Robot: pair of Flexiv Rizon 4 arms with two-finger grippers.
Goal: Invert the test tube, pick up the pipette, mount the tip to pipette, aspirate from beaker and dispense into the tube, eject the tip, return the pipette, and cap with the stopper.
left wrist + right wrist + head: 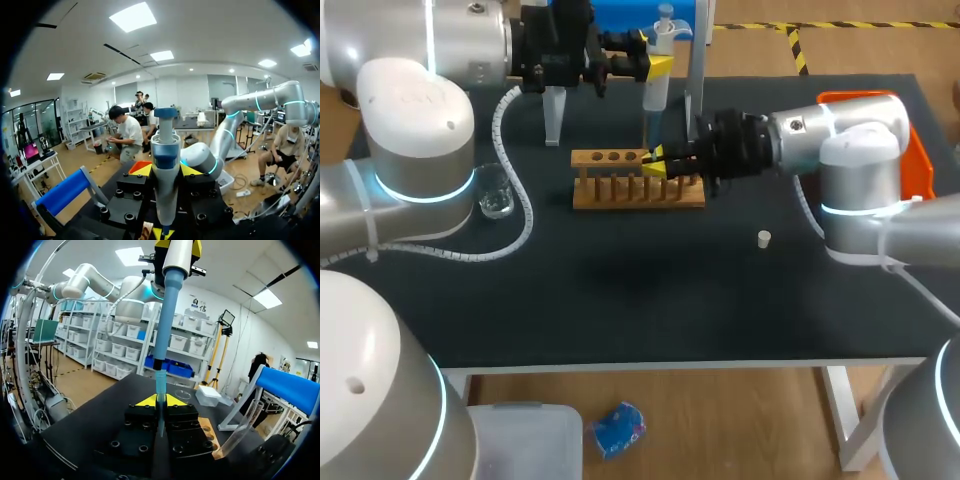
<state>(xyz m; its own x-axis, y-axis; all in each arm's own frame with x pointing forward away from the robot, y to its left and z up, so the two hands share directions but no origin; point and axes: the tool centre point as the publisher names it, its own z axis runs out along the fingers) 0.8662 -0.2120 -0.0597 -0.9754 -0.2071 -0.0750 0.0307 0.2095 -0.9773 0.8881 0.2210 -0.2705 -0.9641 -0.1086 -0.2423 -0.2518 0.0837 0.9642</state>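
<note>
My left gripper (658, 66) (165, 171) is shut on the white and blue pipette (656, 85) (164, 165), holding it upright above the wooden rack (620, 192). Directly underneath, my right gripper (656, 166) (160, 401) is shut on a thin pale-blue pipette tip (161, 426) held upright over the rack. The pipette (172, 295) comes down from above, and its lower end meets the top of the tip (160, 385) between the right gripper's yellow fingertips. A glass beaker (497, 194) stands to the left of the rack. A small white stopper (764, 238) lies to the right on the black table.
The pipette stand (695, 70) with its blue top bar (290, 390) rises just behind the rack. An orange bin (918, 165) sits at the far right behind my right arm. Open black tabletop (640, 300) lies in front of the rack.
</note>
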